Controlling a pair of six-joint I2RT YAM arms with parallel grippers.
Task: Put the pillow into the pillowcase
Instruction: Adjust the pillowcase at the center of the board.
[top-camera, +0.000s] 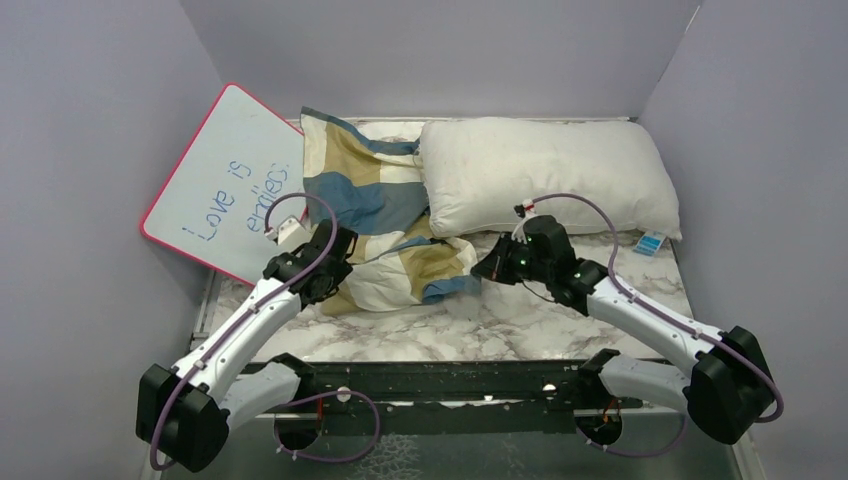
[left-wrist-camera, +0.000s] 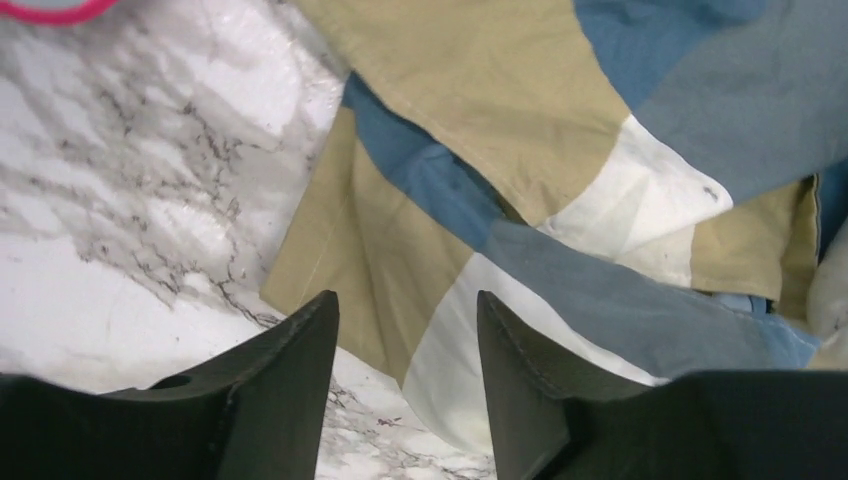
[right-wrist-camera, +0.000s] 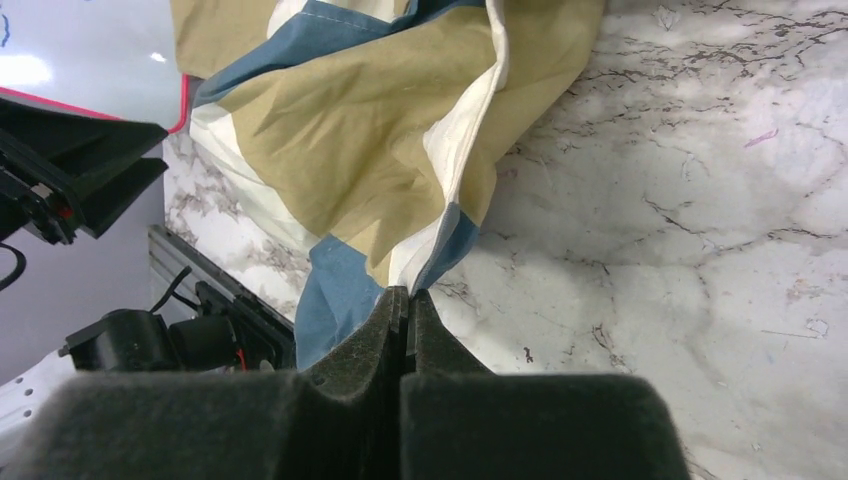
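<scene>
Marble desk (top-camera: 560, 320): pillowcase (top-camera: 385, 235) crumpled just left of the pillow (top-camera: 545, 175), touching it. Looks limp and light, so I'd grab a hem. FWIW right gripper (right-wrist-camera: 405, 292) jaws are pinched shut on its blue corner; left gripper (left-wrist-camera: 405, 300) half open, empty.

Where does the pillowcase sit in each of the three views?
Top external: pillowcase crumpled left of centre, between whiteboard and pillow.
Left wrist: pillowcase fills the upper right.
Right wrist: pillowcase top centre, corner pinched in right end effector.
Shared landmark: whiteboard's pink rim, upper left in every view.
</scene>
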